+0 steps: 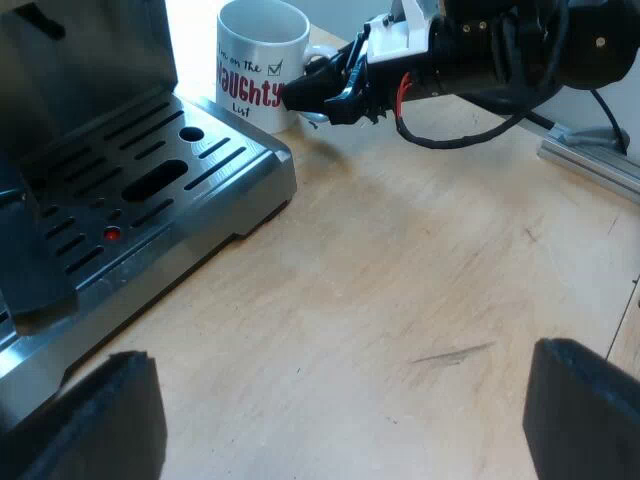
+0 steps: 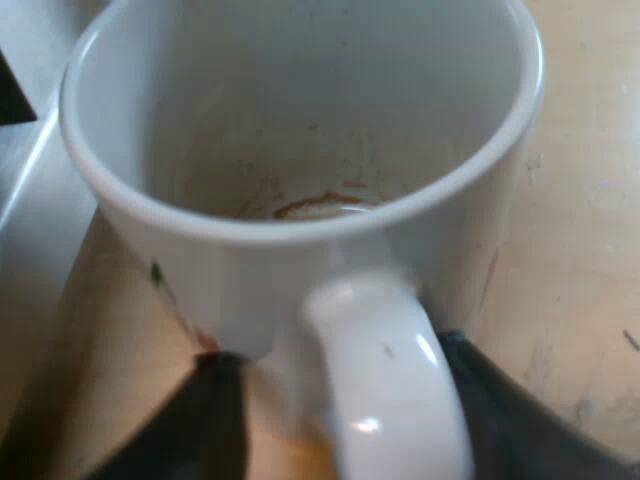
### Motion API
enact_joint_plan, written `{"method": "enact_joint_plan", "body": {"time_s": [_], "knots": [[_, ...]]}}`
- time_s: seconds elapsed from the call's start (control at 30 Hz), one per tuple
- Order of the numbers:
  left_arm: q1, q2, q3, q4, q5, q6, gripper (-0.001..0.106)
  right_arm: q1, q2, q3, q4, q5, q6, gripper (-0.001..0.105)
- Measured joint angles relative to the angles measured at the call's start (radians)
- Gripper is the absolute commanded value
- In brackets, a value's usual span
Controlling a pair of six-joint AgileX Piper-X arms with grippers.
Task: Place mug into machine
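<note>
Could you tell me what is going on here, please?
The right gripper is at the handle of the mug, a finger on each side, not yet closed on it. The mug stands upright on the table beside the espresso machine, not on its drip tray. The left gripper hangs open over the table.

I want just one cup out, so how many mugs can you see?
1. The mug stands on the table beside the machine's drip tray, with the right gripper at its handle. Others may be hidden.
</note>
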State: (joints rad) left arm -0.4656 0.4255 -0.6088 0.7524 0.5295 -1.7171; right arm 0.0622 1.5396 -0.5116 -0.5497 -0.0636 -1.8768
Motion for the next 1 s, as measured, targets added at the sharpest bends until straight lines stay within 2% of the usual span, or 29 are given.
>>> {"method": "enact_joint_plan", "body": {"time_s": [0.03, 0.07, 0.27, 0.57, 0.87, 0.97, 1.0], "knots": [[0.000, 0.000, 0.000, 0.000, 0.000, 0.000, 0.075, 0.000, 0.000, 0.000, 0.000, 0.000, 0.000, 0.003], [0.000, 0.000, 0.000, 0.000, 0.000, 0.000, 0.075, 0.000, 0.000, 0.000, 0.000, 0.000, 0.000, 0.000], [0.000, 0.000, 0.000, 0.000, 0.000, 0.000, 0.075, 0.000, -0.012, 0.000, 0.016, 0.004, -0.008, 0.000], [0.000, 0.000, 0.000, 0.000, 0.000, 0.000, 0.075, 0.000, -0.239, 0.000, 0.297, 0.004, -0.030, 0.000], [0.000, 0.000, 0.000, 0.000, 0.000, 0.000, 0.075, 0.000, -0.394, 0.003, 0.456, 0.005, -0.037, 0.000], [0.000, 0.000, 0.000, 0.000, 0.000, 0.000, 0.075, 0.000, -0.485, 0.006, 0.550, 0.005, -0.037, 0.000], [0.000, 0.000, 0.000, 0.000, 0.000, 0.000, 0.075, 0.000, -0.607, 0.006, 0.645, 0.005, -0.037, 0.000]]}}
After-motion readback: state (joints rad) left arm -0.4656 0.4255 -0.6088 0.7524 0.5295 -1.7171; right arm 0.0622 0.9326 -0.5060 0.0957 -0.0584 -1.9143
